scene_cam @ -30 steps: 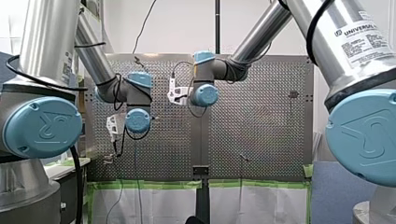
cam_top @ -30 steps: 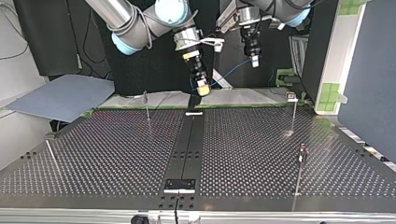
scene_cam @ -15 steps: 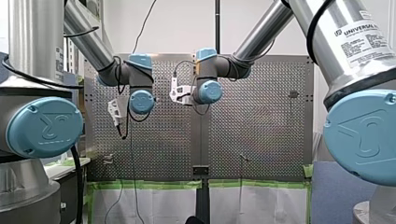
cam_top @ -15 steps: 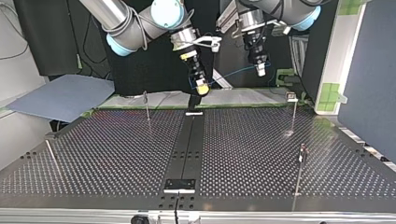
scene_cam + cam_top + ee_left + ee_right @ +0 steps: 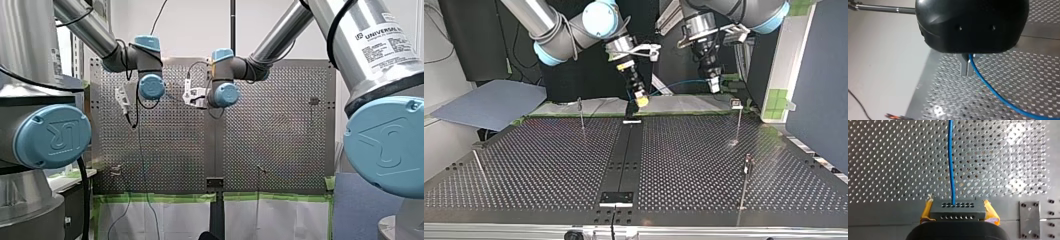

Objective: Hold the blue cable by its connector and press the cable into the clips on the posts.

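My right tool pinches the connector between its yellow pads, anchoring that end so the cable runs straight out ahead of it. My left tool has its metal fingers pressed together on the cable further along, apparently to make the span taut and steerable. The cable hangs above the table between both tools, clear of the posts, with nothing clipped yet.

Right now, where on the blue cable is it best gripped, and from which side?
At the dark connector block on its end, coming from behind so the blue cable leaves straight ahead. Its two flat side faces suit the yellow pads of my right gripper; the thin cable would likely flex.
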`<state>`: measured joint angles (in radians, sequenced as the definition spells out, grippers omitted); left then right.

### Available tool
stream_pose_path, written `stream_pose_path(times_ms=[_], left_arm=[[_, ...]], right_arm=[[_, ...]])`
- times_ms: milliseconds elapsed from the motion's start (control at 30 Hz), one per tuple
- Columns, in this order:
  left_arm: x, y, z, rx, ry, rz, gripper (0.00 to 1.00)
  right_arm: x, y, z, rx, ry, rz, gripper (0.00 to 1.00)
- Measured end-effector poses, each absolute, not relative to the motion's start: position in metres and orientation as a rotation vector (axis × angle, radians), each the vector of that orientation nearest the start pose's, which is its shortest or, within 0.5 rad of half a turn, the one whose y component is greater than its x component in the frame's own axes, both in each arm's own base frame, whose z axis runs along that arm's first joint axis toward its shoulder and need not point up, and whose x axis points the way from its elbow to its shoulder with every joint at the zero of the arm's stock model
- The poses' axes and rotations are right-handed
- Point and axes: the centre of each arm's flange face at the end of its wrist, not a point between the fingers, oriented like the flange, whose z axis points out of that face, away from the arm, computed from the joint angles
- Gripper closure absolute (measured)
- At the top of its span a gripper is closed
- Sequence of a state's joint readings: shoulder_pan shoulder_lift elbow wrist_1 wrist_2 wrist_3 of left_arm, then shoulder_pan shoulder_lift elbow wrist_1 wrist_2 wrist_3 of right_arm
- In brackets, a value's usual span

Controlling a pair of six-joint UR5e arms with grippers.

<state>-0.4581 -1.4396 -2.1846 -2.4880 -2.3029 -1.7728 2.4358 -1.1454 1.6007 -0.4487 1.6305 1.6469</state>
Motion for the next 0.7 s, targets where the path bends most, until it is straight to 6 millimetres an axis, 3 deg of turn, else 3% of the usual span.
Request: stream_pose_path(times_ms=[300,700], left_arm=[[0.328,-0.221,0.348,-0.437,1.357,-0.025,1.0],[0.349,-0.197,0.355,-0.433,1.368,-0.027,1.0]], right_arm=[[0.573,-0.318,0.306,-2.364,1.038,-2.512,1.0],[0.589,-0.331,0.354,-2.277,1.014,-2.608,1.0]])
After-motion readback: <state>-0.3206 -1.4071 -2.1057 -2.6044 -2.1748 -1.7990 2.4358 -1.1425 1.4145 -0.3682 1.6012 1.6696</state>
